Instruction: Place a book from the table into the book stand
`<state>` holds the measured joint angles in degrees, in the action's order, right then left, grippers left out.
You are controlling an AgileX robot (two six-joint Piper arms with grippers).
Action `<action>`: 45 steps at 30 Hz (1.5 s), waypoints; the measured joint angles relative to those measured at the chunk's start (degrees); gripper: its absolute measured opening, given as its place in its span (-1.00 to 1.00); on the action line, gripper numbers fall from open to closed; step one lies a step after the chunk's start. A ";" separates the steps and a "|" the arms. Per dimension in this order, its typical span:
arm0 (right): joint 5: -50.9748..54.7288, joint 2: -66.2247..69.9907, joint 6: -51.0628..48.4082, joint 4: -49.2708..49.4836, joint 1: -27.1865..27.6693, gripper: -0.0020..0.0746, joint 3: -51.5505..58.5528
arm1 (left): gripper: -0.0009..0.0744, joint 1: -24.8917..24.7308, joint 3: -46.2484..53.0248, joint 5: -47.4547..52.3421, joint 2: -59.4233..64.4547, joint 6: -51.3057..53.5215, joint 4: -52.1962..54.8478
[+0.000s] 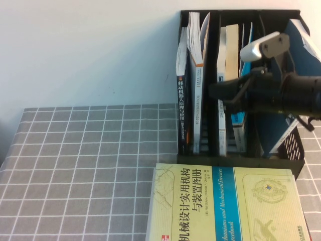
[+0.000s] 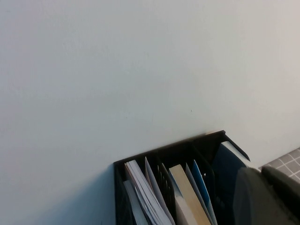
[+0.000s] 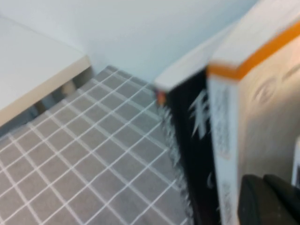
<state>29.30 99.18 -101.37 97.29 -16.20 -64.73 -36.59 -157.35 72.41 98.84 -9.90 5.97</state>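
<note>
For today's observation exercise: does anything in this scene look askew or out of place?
Yes. In the book stand, a blue book leans diagonally in the rightmost slot. The right pincer hovers before the stand; the left pincer is unseen.
</note>
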 joint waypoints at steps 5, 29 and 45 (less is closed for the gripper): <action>1.83 0.00 -0.12 0.00 0.37 -0.95 -1.30 | -0.98 0.00 2.57 0.00 -0.89 0.00 0.00; 29.76 -15.17 50.67 -63.31 0.57 -0.95 -1.44 | -0.98 0.00 24.03 0.00 -20.92 7.71 -8.18; 11.46 -54.86 84.35 -96.66 0.57 -0.95 19.85 | -0.98 0.04 95.38 -37.51 -53.91 2.65 5.38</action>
<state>40.76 44.32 -17.01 0.62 -15.63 -44.88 -36.55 -61.97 34.90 44.93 -7.25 11.35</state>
